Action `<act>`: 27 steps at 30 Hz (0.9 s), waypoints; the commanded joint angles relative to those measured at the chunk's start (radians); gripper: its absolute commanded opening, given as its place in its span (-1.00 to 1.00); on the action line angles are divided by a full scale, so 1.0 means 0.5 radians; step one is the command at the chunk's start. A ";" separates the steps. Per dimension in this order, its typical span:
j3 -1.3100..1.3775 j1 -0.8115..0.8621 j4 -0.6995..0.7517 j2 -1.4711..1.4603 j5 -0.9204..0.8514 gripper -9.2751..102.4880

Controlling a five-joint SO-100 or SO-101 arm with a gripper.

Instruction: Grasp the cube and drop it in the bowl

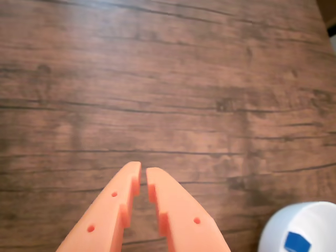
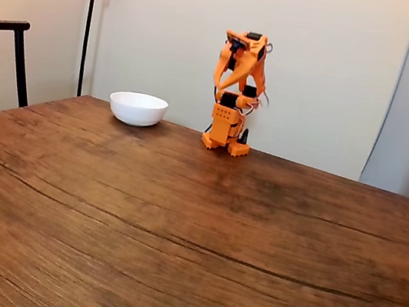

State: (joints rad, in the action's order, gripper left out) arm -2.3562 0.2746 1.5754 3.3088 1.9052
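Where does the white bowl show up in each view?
Wrist view: the bowl sits in the bottom right corner, cut off by the frame, with the cube inside it.
Fixed view: the bowl stands at the table's far edge, left of the arm's base.
Shared landmark: the wooden table.

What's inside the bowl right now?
In the wrist view the blue cube lies inside the white bowl. The frame edge cuts off the rest of the interior. In the fixed view the bowl's wall hides its contents.
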 commanded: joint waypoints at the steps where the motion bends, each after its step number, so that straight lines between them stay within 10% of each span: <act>1: -0.104 -0.058 -0.043 0.037 -0.025 -0.85; 27: -1.212 -0.362 -0.595 0.031 -0.264 -0.85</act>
State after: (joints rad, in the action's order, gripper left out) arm -2.9498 0.0982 1.3100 3.3257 1.7794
